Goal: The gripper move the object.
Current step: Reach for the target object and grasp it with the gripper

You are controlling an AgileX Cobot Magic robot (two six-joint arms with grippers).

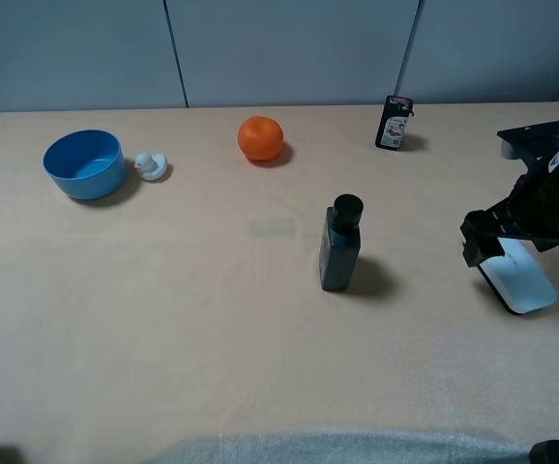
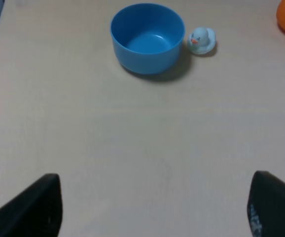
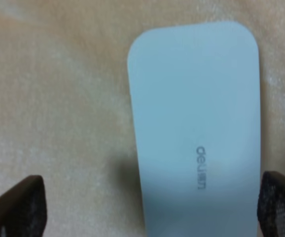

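At the near edge of the pale beige counter (image 1: 163,319), the left pincer (image 2: 155,207) hangs over bare surface with its two dark fingers spread wide, gripping nothing.

A little farther in, near the counter's right edge, lies the flat white oblong block with rounded corners (image 1: 521,278). It rests flat, its long axis on a diagonal: one end points toward the near right, and the other runs back toward the far left and under the right pincer (image 1: 507,249). In the right wrist view the block (image 3: 196,148) shows small grey lettering printed along its length. The right pincer (image 3: 147,212) is spread open there, one black finger on each side of the block's long edges. One finger sits just beside an edge and the other well clear; whether either touches cannot be told.

Toward the middle stands a dark upright bottle with a round black cap (image 1: 340,246), well apart from the block.

Farther back on the left sits a round blue plastic bowl (image 1: 84,164), with a small white toy duck (image 1: 150,165) just beside it. A round orange fruit (image 1: 260,137) lies farther along, and a small black packet (image 1: 394,122) stands upright near the far edge.
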